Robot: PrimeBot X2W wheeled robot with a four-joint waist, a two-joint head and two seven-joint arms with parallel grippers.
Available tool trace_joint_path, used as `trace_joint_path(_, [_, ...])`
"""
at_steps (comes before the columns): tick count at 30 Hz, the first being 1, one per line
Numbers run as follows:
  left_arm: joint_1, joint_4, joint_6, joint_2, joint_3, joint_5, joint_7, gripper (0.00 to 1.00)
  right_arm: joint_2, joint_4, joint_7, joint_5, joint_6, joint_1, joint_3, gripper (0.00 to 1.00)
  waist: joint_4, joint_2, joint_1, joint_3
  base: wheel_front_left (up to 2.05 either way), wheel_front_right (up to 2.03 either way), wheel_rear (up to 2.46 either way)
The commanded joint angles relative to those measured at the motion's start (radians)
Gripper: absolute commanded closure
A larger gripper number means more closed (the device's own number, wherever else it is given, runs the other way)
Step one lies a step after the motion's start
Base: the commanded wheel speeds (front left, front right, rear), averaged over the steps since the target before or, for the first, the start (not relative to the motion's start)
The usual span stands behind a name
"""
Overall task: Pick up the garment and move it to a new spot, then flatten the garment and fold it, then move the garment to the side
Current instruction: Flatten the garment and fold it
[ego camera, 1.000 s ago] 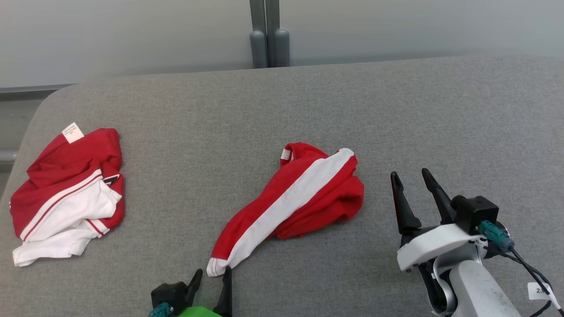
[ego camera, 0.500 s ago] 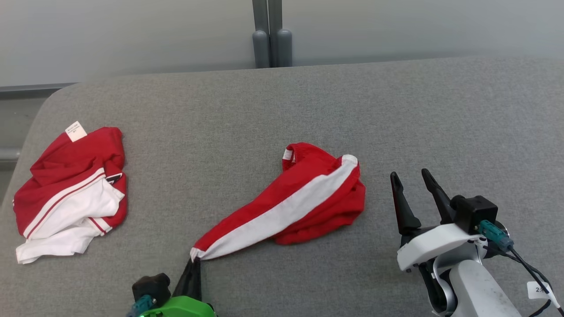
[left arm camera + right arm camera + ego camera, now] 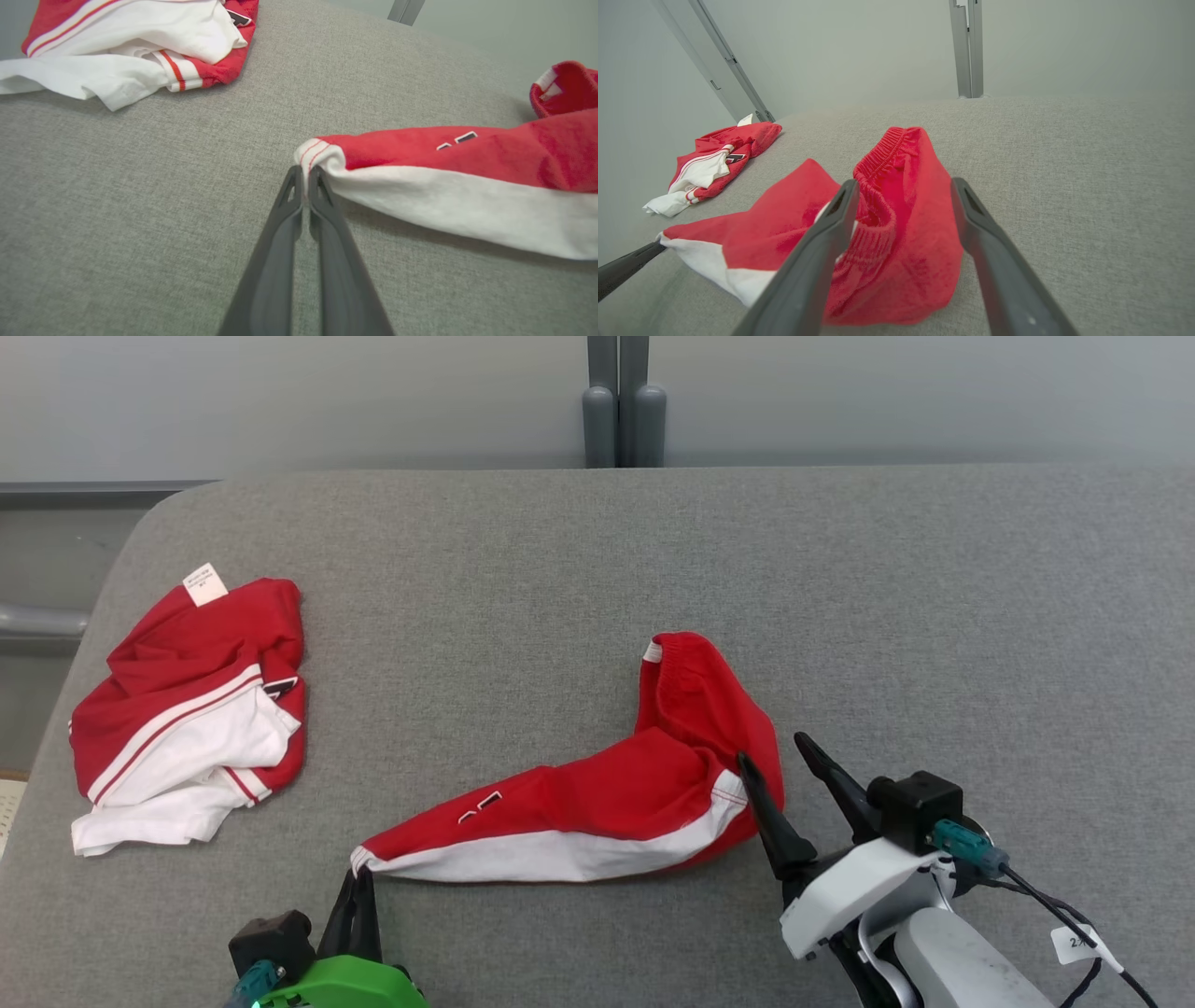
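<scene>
Lying crumpled at the far left of the grey bench, the red T-shirt shows a white sleeve, striped trim and a small white label on its top edge. It is well apart from the left gripper, which is clenched on the white-edged corner of red shorts. The right gripper is released, at the shorts' other end.

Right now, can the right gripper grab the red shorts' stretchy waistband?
Not yet. The right gripper is open, but its fingers are still above the bunched waistband of the red shorts.
</scene>
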Motion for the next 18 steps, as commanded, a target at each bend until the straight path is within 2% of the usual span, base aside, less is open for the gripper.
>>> trace_joint_path(1, [-0.002, -0.005, -0.002, 0.004, 0.002, -0.014, 0.000, 1.00, -0.017, -0.013, -0.003, 0.019, 0.000, -0.006, 0.016, 0.00, 0.003, -0.0001, 0.0000, 0.006, 0.00, 0.00, 0.00])
trace_joint_path(10, [-0.008, -0.009, 0.013, 0.004, -0.010, -0.029, 0.000, 1.00, -0.097, -0.123, -0.003, 0.070, 0.000, 0.024, 0.168, 0.00, -0.015, -0.0001, 0.0000, 0.012, 0.00, 0.00, 0.00])
trace_joint_path(18, [-0.012, -0.007, 0.010, 0.004, -0.001, -0.020, 0.000, 1.00, -0.126, -0.101, -0.003, 0.052, 0.000, 0.004, 0.218, 0.00, -0.017, -0.0001, 0.0000, 0.009, 0.00, 0.00, 0.00])
